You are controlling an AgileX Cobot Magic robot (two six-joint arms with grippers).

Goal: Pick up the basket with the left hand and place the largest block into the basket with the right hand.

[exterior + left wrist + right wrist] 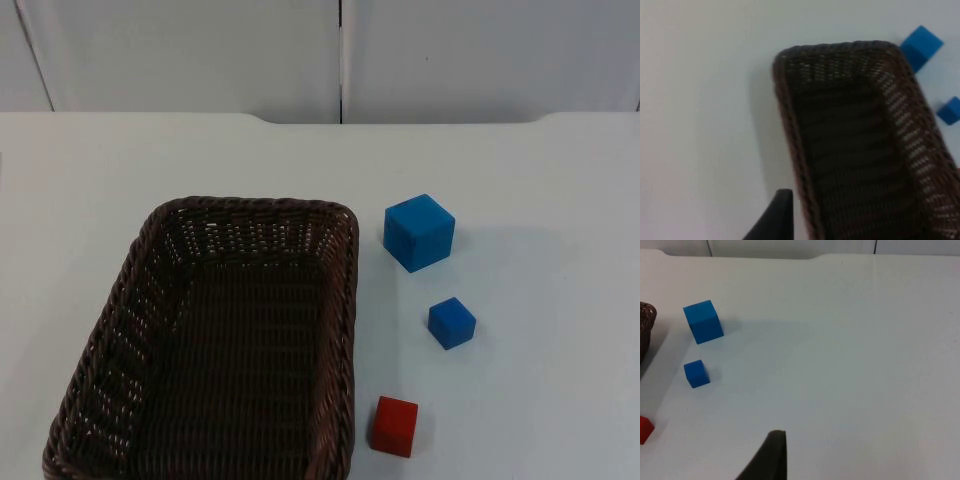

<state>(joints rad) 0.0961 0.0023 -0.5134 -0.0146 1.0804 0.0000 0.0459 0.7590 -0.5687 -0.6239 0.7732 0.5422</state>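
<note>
A dark brown woven basket (250, 205) lies on the white table at the front left, with nothing in it. To its right a large blue block (419, 232) stands near the basket's far corner. A small blue block (452, 322) and a small red block (395, 426) sit closer to the front. My left gripper (779, 212) hangs over the bare table beside the basket's rim (790, 130), apart from it. My right gripper (771, 455) hovers above the table well to the right of the large blue block (703, 321) and the small blue block (696, 373).
The grey partition wall (200, 50) closes off the back of the table. Open white table top (560, 200) stretches to the right of the blocks and behind the basket.
</note>
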